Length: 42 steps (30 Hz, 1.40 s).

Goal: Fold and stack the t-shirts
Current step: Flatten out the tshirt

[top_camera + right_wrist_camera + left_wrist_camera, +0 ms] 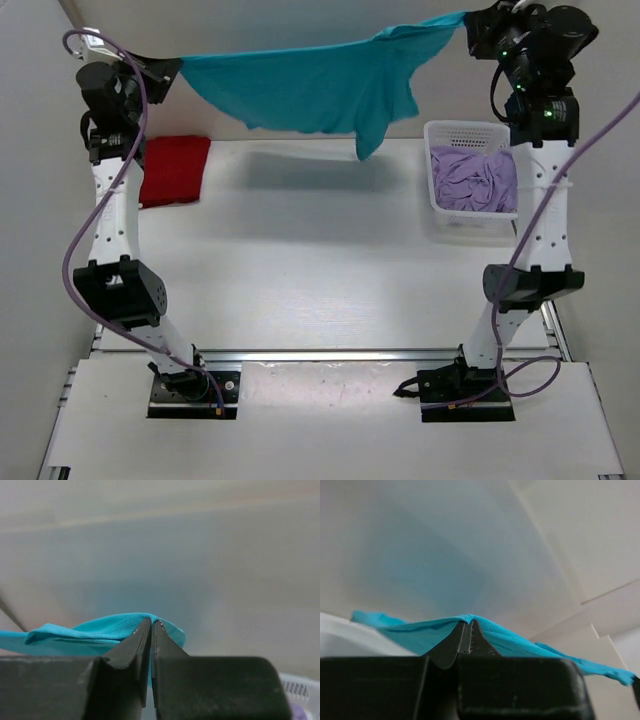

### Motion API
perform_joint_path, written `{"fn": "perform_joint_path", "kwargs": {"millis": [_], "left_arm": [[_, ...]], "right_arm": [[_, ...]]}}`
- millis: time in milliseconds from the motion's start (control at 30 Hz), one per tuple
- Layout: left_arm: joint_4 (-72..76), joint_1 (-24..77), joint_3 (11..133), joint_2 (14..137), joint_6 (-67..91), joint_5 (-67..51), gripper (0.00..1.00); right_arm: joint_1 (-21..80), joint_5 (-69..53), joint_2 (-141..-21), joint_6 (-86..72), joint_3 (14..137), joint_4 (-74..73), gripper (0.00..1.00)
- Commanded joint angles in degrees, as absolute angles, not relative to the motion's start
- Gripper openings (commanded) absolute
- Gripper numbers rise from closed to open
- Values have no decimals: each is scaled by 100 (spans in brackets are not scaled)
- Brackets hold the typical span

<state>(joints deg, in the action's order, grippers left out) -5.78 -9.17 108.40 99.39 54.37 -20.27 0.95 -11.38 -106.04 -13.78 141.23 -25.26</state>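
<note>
Item one, far left: left hand (170,70), raised high above the back left corner of the desk (300,280), fingers (451,642) pressed together on a pinch of teal cloth. Item two, below it: red t-shirt (175,170), folded into a flat rectangle, lying on the desk at its left edge, partly behind the left arm. Item three, centre: teal-blue t-shirt (310,90), held in the air as a sagging band stretched between both hands, well clear of the desk. It droops lowest right of centre, where a loose flap hangs down, and its shadow falls on the desk beneath. Item four, right: white mesh basket (465,128), standing on the desk's right side beside the right arm. Item five, inside the basket: lavender t-shirt (475,180), crumpled and unfolded. Item six, far right, top: right hand (470,28), raised higher than the left, fingers (131,650) clamped onto the other end of the teal-blue t-shirt, cloth draped over their tips.
</note>
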Motion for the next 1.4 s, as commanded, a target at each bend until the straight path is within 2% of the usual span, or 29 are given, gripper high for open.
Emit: {"fn": "perform_joint_path", "kwargs": {"millis": [0,100,300,400,500,600,733,900,1067,1133,1267,1367], "left_arm": [[-528,-1159,10549,9397,5370,-1687,0],[-378,-1178,9873,9063,5361,-1697,0],[-70,-1265,7562,7736,5037,-1285,0],[289,-1196,5509,6770,4852,-863,0],[185,-1064,4066,6022,4659,-501,0],[334,-1265,2966,5793,4684,-790,0],[352,-1748,2076,5774,4580,-1633,0],[80,-1995,1714,5739,4290,-2275,0],[-360,-1864,1758,5363,4052,-2199,0],[-186,-1627,1784,5353,4174,-1951,0],[263,-1468,2038,5791,4649,-1934,0],[465,-1284,2336,6046,4877,-1671,0]], "right_arm": [[79,-994,-10363,-1231,14081,-2582,1],[149,-775,-10022,-1178,13302,-2865,0],[878,385,-8237,-905,9365,-1865,0],[1282,799,-7044,-1203,6820,-1522,0],[1748,879,-6270,-1685,5121,-1415,0],[1925,669,-5811,-2256,4029,-1729,1],[1863,169,-5161,-2803,3122,-2222,0],[2153,-428,-3994,-3540,2480,-2898,0],[2644,-300,-3235,-3999,2303,-3234,0],[2445,-202,-3496,-3790,2355,-3147,0],[1216,-1018,-4471,-2981,2645,-2402,0],[994,-775,-4990,-2734,3004,-1935,0]]}}
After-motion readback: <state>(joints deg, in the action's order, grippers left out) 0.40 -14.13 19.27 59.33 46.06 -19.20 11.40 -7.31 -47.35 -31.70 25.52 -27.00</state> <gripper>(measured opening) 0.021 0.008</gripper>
